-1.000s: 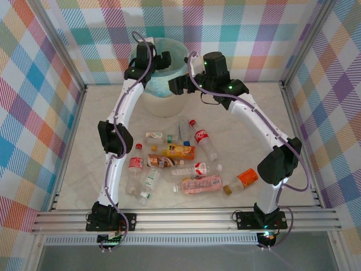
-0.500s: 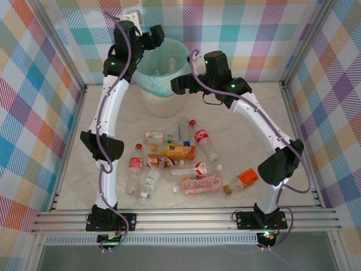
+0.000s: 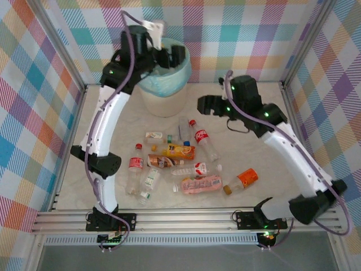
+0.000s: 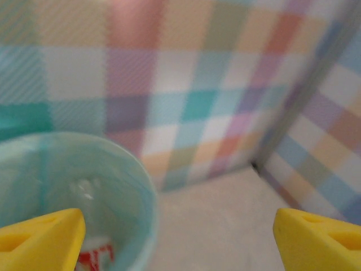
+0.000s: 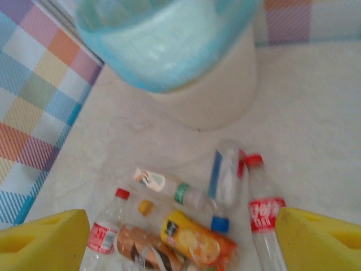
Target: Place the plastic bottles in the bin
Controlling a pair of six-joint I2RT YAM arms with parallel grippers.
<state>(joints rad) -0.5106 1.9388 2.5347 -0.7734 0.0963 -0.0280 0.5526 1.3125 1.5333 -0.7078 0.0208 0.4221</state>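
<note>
Both gape empty: left end effector (image 4: 180,240) above the bin (image 4: 144,195), right end effector (image 5: 180,237) seemingly over bottles (image 5: 261,213).

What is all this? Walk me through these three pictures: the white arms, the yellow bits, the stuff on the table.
Two white robot arms stand bolted at the near edge of the table. The overhead picture looks down from above and behind them. The other two come from a camera on each wrist; the yellow wedges at the bottom corners are that gripper's own fingers. The left gripper hovers over the bin, a cream bucket with a teal liner. The right gripper hangs beside it, facing the plastic bottles scattered on the table. Both grippers are open and hold nothing.
</note>
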